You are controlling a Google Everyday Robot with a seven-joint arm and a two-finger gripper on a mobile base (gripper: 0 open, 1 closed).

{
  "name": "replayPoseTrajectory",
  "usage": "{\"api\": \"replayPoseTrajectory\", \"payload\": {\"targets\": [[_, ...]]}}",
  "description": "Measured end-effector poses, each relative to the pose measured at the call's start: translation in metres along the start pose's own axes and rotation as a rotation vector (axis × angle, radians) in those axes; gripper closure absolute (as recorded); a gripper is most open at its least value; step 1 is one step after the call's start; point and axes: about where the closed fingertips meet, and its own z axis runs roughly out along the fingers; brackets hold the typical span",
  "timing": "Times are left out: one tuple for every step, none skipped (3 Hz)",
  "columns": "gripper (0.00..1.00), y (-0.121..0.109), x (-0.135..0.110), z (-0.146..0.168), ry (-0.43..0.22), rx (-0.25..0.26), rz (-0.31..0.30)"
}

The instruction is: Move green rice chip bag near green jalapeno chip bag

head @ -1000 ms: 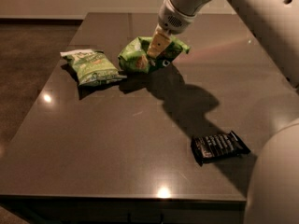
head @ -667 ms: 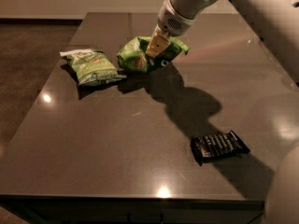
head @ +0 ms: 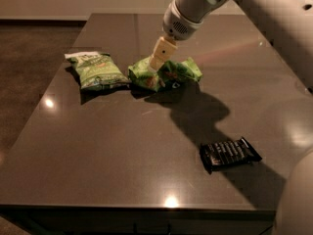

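The green rice chip bag [head: 168, 75], lime green and wrinkly, lies on the dark table [head: 122, 146] just right of the green jalapeno chip bag [head: 98, 71]. The two bags almost touch. The jalapeno bag is plump with a white top band and lies flat at the left. My gripper [head: 155, 66] comes down from the upper right. Its cream fingers [head: 162, 52] are open above the top left part of the rice bag, whose lower edge rests on the table.
A small black ribbed wrapper [head: 230, 153] lies at the front right of the table. The robot's pale arm [head: 254, 4] crosses the upper right, and its body fills the right edge. The floor drops away to the left of the table.
The gripper has opened and let go of the rice bag, which now sits lower, on the table beside the jalapeno bag. The other things have not moved.
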Motion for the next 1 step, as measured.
{"api": "replayPoseTrajectory", "payload": {"targets": [[0.0, 0.0, 0.0, 0.0001, 0.0, 0.0, 0.0]]}}
